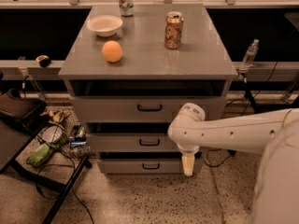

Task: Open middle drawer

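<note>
Pincer (pixel 188 164) hangs at the cabinet's (pixel 145 59) lower right; whether it is apart or together cannot be told. Middle drawer (pixel 117 143), second of the cabinet's three, looks unopened. Hanging so low, the pincer risks hooking the cabinet's bottom drawer (pixel 121 166) instead.

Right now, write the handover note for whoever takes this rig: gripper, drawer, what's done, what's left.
The gripper hangs pointing down at the cabinet's lower right, in front of the bottom drawer, on no handle.
The middle drawer shows none of its inside; its black handle sits above and left of the gripper, untouched.
Done: the arm is at the cabinet, nothing more.
Left: likely bring the gripper up and left to that handle, take hold, pull the drawer out.
</note>
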Robot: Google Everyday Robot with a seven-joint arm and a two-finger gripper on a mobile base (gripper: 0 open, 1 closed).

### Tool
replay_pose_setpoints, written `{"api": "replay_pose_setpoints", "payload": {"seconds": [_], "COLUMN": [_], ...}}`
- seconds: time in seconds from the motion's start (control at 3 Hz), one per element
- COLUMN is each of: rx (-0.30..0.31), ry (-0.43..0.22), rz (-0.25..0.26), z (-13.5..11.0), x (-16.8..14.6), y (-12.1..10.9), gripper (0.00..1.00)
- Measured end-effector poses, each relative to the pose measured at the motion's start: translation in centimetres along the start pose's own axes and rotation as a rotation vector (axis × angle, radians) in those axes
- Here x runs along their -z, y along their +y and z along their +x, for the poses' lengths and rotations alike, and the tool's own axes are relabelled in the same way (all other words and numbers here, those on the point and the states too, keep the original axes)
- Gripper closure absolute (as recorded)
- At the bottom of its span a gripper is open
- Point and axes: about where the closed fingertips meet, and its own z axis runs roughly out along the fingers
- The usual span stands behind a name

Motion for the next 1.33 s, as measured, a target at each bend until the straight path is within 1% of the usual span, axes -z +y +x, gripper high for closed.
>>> {"api": "replay_pose_setpoints", "payload": {"seconds": [0.33,0.67,1.0,1.33], "rx": [-0.019,-0.043,-0.064,-0.078], "ry": [-0.023,-0.054,-0.088,-0.117], "rz": [-0.067,-0.120,-0.158,-0.172], "z": [-1.1,-2.0,-3.2,-3.7], "x": [-4.5,-6.8,-8.6,-9.4], "y": [-1.6,-2.8,-3.7,-4.0], "gripper": [0.00,0.00,0.18,0.41]}}
